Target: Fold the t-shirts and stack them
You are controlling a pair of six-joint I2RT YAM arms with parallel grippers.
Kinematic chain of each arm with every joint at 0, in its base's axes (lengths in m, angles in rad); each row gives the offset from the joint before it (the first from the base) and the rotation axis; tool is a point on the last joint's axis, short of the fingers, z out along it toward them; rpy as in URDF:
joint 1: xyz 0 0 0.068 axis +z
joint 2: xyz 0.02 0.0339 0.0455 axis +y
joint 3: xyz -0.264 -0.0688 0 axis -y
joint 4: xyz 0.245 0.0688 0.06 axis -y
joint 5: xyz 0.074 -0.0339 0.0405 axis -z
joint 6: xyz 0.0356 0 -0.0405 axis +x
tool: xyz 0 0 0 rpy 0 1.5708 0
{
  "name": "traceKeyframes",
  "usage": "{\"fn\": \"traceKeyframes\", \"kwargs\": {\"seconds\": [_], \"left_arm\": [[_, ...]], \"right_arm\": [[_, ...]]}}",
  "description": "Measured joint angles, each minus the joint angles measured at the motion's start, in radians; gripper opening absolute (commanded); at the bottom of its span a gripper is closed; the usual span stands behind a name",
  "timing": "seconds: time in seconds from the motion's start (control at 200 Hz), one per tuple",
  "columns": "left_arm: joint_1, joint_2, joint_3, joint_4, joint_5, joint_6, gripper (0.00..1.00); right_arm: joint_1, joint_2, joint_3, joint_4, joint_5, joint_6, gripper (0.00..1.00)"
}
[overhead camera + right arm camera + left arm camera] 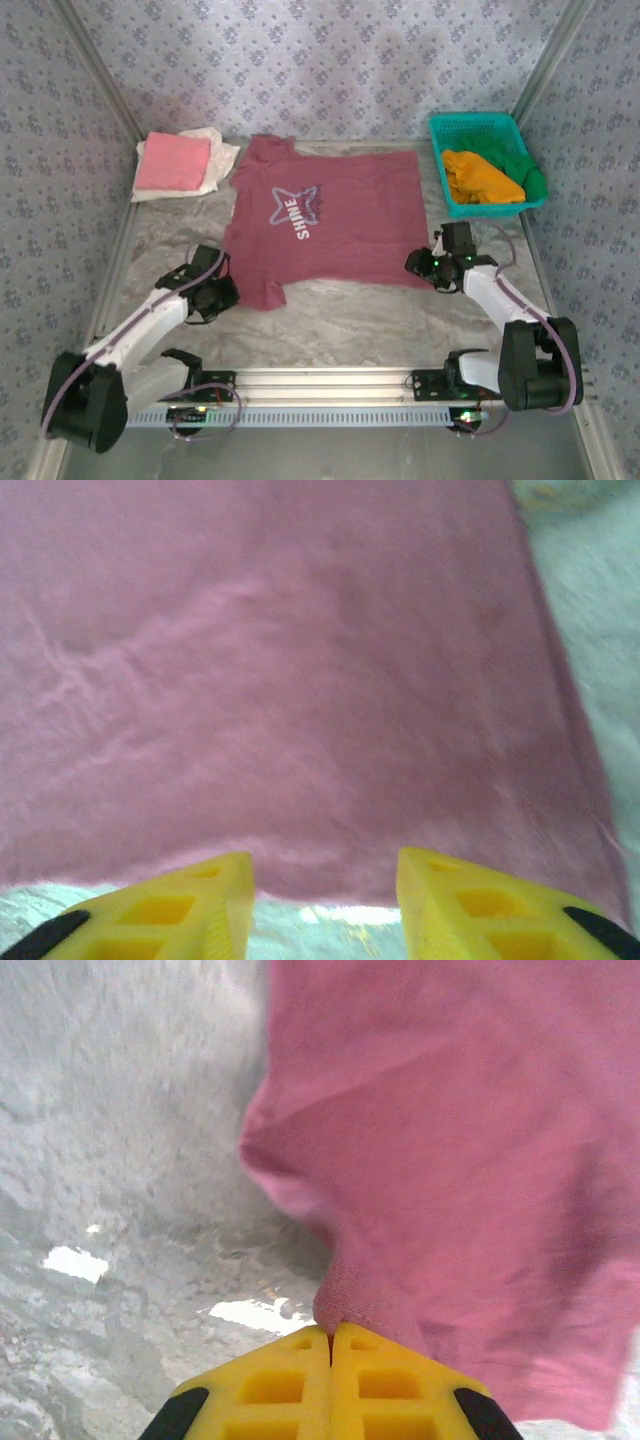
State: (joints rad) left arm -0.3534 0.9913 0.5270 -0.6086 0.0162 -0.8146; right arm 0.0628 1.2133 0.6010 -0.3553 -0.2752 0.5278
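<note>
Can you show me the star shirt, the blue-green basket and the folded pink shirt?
star shirt [328, 225]: top view, middle of the chest, beside the star.
basket [472, 129]: top view, on its back wall.
pink shirt [172, 165]: top view, middle of the folded cloth.

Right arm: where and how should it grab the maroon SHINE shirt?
Near-right corner of the maroon shirt, coming in low from the near side. It lies flat, so only the edge offers a bite; the open right gripper faces that edge. The left gripper is shut on the shirt's near-left corner, so this likely balances the lift.
</note>
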Motion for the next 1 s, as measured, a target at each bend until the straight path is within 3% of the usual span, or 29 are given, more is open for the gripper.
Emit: {"fn": "traceKeyframes", "kwargs": {"seconds": [0.065, 0.305, 0.645, 0.824, 0.999], "left_arm": [[0.000, -0.052, 0.000, 0.000, -0.008, 0.004, 0.00], [0.021, -0.079, -0.035, 0.004, -0.010, 0.010, 0.00], [0.046, -0.088, -0.066, 0.029, -0.005, 0.011, 0.00], [0.051, -0.087, -0.067, 0.037, -0.002, 0.011, 0.00], [0.056, -0.087, -0.067, 0.038, -0.002, 0.011, 0.00]], "right_arm": [[-0.050, -0.026, 0.000, -0.050, -0.007, 0.011, 0.56], [-0.230, -0.070, -0.016, -0.107, -0.041, 0.014, 0.57], [-0.250, 0.104, -0.043, -0.040, -0.122, 0.002, 0.53], [-0.257, 0.128, -0.041, -0.025, -0.134, -0.002, 0.40], [-0.243, 0.151, -0.042, 0.009, -0.134, 0.004, 0.16]]}}
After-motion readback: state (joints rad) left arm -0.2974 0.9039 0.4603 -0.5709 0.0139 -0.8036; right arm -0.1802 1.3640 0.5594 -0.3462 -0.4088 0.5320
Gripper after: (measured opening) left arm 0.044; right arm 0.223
